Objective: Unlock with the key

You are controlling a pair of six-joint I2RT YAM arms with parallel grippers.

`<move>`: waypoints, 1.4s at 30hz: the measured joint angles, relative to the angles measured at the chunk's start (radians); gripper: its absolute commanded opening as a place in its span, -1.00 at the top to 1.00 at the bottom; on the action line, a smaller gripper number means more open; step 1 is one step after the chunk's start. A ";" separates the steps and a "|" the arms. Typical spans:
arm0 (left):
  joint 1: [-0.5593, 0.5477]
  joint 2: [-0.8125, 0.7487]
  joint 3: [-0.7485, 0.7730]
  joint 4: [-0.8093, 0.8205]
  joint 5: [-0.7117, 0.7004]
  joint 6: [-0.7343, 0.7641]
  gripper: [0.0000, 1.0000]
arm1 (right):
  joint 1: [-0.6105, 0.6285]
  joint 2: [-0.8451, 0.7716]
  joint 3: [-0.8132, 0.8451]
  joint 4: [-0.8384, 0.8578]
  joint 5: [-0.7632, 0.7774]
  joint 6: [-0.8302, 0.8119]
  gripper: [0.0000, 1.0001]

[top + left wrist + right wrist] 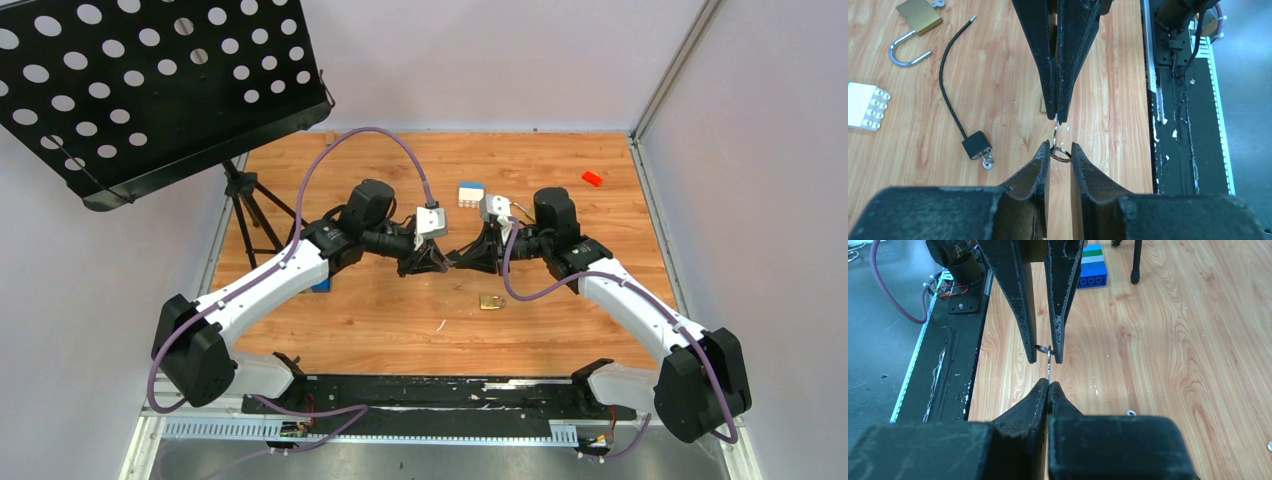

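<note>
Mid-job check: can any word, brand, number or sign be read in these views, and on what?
No text can be read in any view.
Brass padlock: no marking visible on its face.
White studded block: no print visible.
Thin grey metal key: too small to show any stamp.
Black perforated stand: no label visible.

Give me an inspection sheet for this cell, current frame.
Surface: wooden tabletop, small white flecks.
Job's things: key pinched in right gripper, held off the table; its key ring lies between the left fingers. Brass padlock with its shackle open; small brass padlock lies apart.
Clutter: black cable lock, white brick, red brick, blue block.
Grippers: right shut on key; left gripper has its jaws partly apart around the ring, contact unclear.
Cables: purple cable loops above the arms.
Surroundings: music stand, tripod, grey walls.
</note>
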 measured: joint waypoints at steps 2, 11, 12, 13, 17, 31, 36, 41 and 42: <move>0.000 0.000 0.003 -0.014 -0.002 0.025 0.52 | 0.000 0.000 0.000 -0.002 0.000 0.000 1.00; 0.000 -0.018 0.013 -0.075 -0.045 0.085 -0.01 | -0.003 0.000 0.000 -0.003 0.009 -0.002 1.00; 0.001 -0.022 0.013 -0.080 -0.047 0.087 -0.06 | -0.003 0.000 0.000 -0.005 0.011 -0.002 1.00; 0.001 -0.026 0.013 -0.086 -0.047 0.088 -0.11 | -0.004 0.000 0.000 -0.007 0.012 -0.002 1.00; 0.001 -0.037 0.024 -0.095 -0.044 0.083 -0.17 | -0.004 0.000 0.000 -0.011 0.013 -0.005 1.00; 0.001 0.011 0.065 0.002 -0.027 -0.011 0.12 | -0.004 0.000 0.000 -0.017 0.015 -0.005 1.00; 0.001 0.044 0.066 0.014 -0.014 -0.033 0.22 | -0.004 0.000 0.000 -0.017 0.015 -0.005 1.00; 0.001 0.059 0.066 0.016 -0.002 -0.035 0.30 | -0.004 0.000 0.000 -0.017 0.015 -0.005 1.00; 0.001 0.060 0.066 0.016 0.000 -0.035 0.31 | -0.004 0.000 0.000 -0.017 0.015 -0.005 1.00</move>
